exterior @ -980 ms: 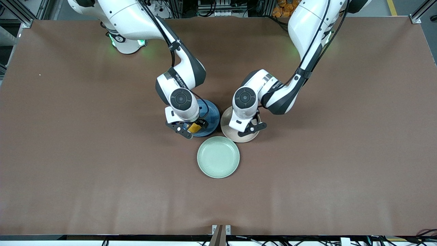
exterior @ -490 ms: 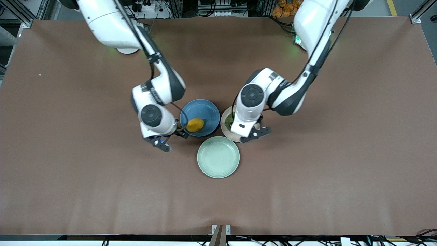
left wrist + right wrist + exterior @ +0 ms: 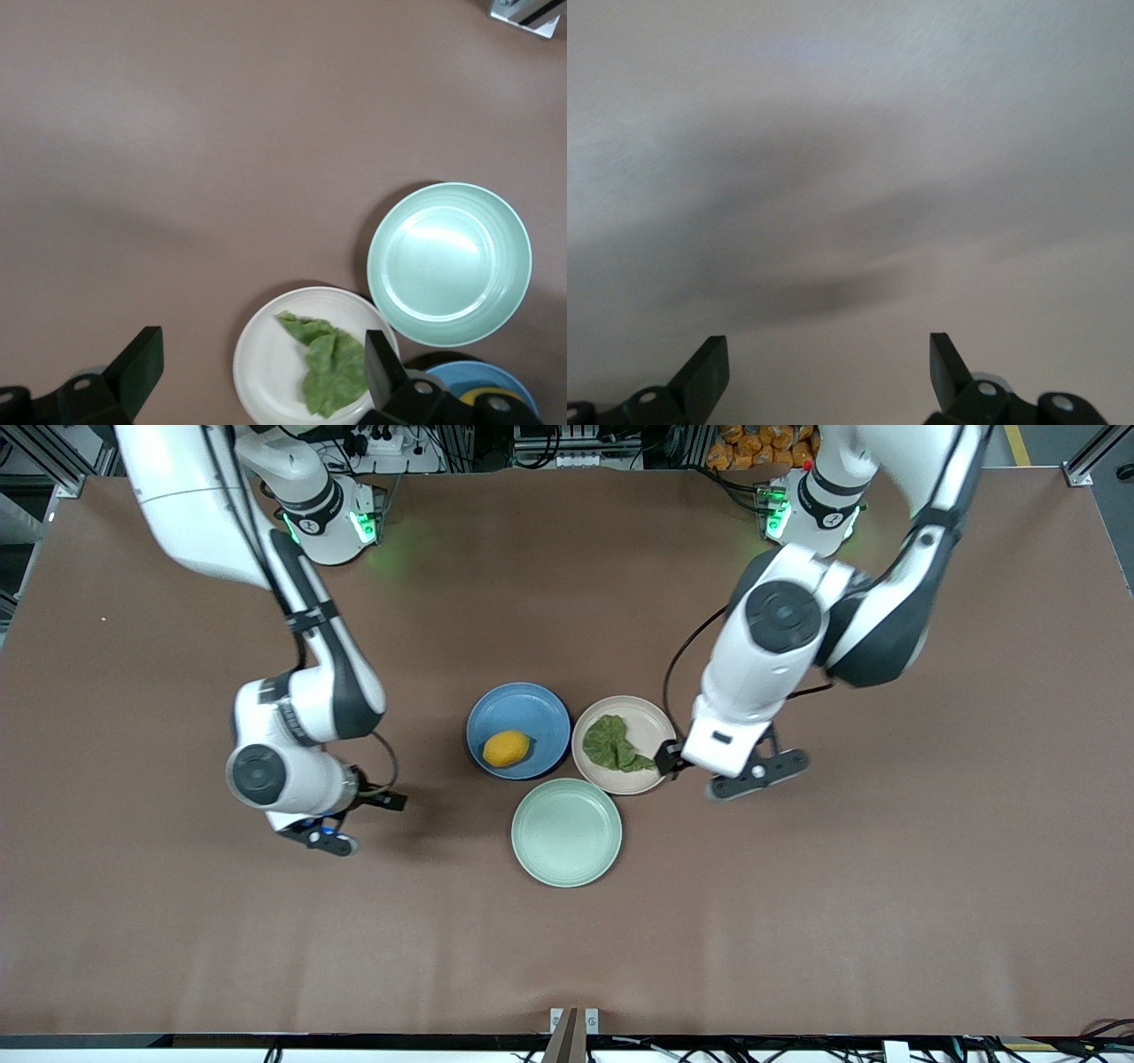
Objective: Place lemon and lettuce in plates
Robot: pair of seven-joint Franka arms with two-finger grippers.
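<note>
While both hands (image 3: 728, 772) (image 3: 354, 819) hang wide over brown table (image 3: 886, 886), lemon (image 3: 506, 748) and lettuce (image 3: 616, 745) sit plated

The blue plate (image 3: 474, 376) and lemon (image 3: 490, 395) are in plain view.

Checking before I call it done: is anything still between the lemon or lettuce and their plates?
Nothing visible. The lemon lies in the blue plate, the lettuce in the beige plate. Both grippers, left and right, are open over bare table.

Three plates (image 3: 567, 833) crowd mid-table, touching; bare table (image 3: 177, 939) surrounds them, where both open hands hang.
</note>
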